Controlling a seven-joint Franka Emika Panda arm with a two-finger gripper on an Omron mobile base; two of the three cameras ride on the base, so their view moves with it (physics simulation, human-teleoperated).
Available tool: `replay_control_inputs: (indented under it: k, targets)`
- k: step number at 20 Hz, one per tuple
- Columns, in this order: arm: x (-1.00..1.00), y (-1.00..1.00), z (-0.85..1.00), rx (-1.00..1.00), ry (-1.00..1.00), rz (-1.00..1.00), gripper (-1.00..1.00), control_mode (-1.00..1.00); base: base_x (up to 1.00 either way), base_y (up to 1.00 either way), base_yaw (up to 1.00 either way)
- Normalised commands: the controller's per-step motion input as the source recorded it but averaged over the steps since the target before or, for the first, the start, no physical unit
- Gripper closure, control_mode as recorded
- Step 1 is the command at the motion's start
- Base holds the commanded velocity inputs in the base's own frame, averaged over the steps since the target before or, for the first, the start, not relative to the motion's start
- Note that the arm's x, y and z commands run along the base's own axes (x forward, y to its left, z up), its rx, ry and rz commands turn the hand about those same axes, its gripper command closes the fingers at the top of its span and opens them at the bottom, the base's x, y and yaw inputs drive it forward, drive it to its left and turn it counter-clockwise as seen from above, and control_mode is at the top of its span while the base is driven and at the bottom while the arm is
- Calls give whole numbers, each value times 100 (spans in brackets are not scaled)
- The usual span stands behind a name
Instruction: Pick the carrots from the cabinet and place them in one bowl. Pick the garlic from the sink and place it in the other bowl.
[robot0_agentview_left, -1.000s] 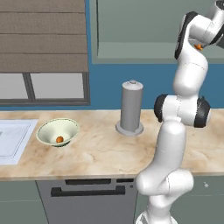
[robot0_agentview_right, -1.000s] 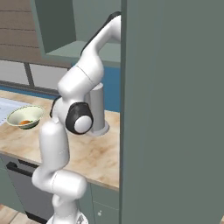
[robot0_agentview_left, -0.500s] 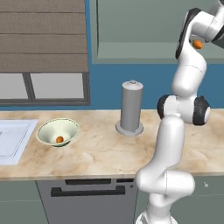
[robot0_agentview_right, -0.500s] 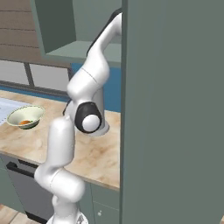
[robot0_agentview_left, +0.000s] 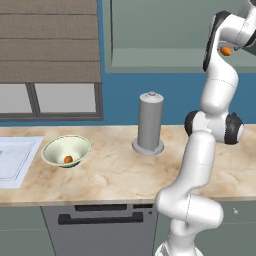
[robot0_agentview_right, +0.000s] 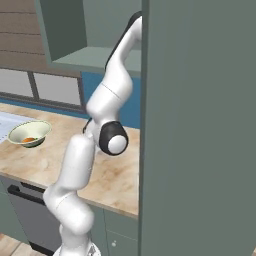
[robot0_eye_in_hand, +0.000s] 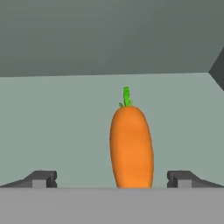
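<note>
Fig. legend, landmark = cabinet. Hidden/cut off: in the left base view the arm's hand passes off the frame edge at the cabinet's upper right; in the right base view a tall grey-green panel in the foreground covers the hand and the right part of the cabinet. The carrot's root end is hidden behind the gripper body in the hand view, so contact w/ the cabinet floor can't be told.

Containers: the cabinet, an open wall-hung grey-green box w/ paler flat interior, holds one carrot, lying on its floor w/ green top pointing toward the back wall. Below and left of the cabinet, on the counter, a cream-green bowl holds a second small orange carrot. Left of the bowl, the sink shows a pale flat rim only; its basin is cut off.

End effector: gripper has jaws spread wide, one tip on each side of the cabinet carrot, neither touching it; nothing gripped.

Shapes/materials: carrot smooth, stubby, rounded; counter beige marbled stone; grey upright cylinder w/ knobbed cap on a round base, below the cabinet.
</note>
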Motion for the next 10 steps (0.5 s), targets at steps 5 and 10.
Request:
replay_control_inputs:
  k: [5,10]
  targets:
    - [57,0,-36,0,-1,0,-100,-100,0,0,0]
    - [43,0,-35,0,-7,0,-100,-100,0,0,0]
